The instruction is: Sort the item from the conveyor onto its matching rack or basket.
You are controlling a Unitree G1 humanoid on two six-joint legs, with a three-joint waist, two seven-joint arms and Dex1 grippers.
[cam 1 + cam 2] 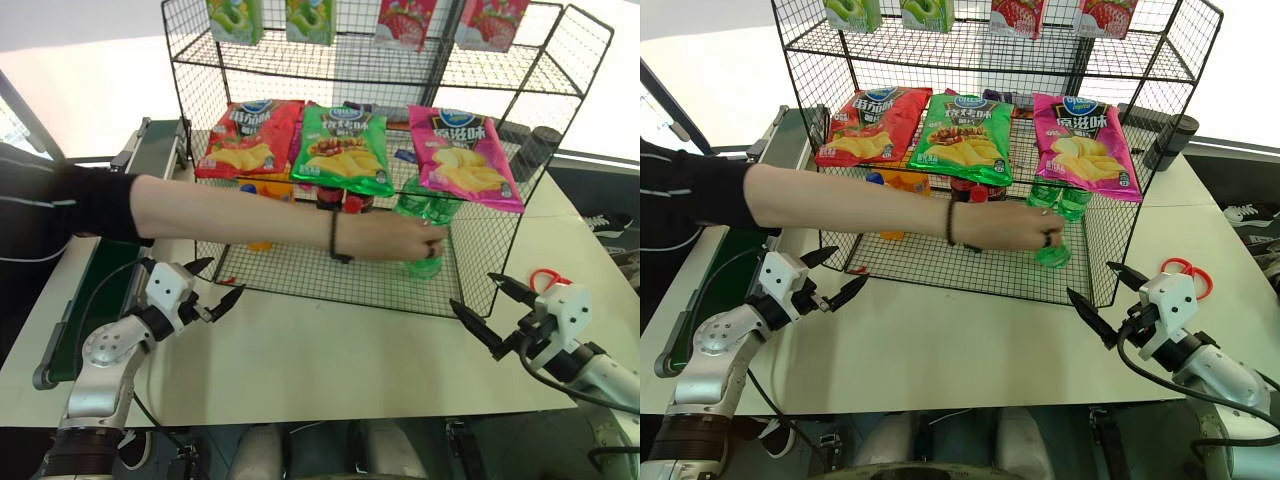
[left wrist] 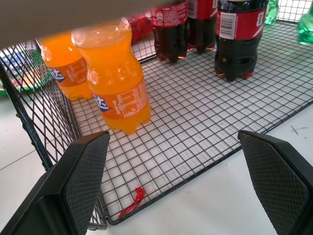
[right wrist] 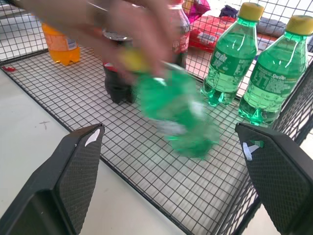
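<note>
Bottle (image 3: 181,112) is sitting tilted under a person's hand (image 1: 1015,225) on the rack (image 1: 940,262) floor, ahead-left of our right end effector (image 1: 1110,292), the nearer one. Right and left end effector (image 1: 835,276) are gaping wide, empty.

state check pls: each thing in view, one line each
left gripper: jaws open, empty, beside the rack
right gripper: jaws open, empty
green soda bottle: tilted, held by a person's hand inside the rack
two more green bottles: upright, capped
orange bottles: upright
cola bottles: upright
</note>
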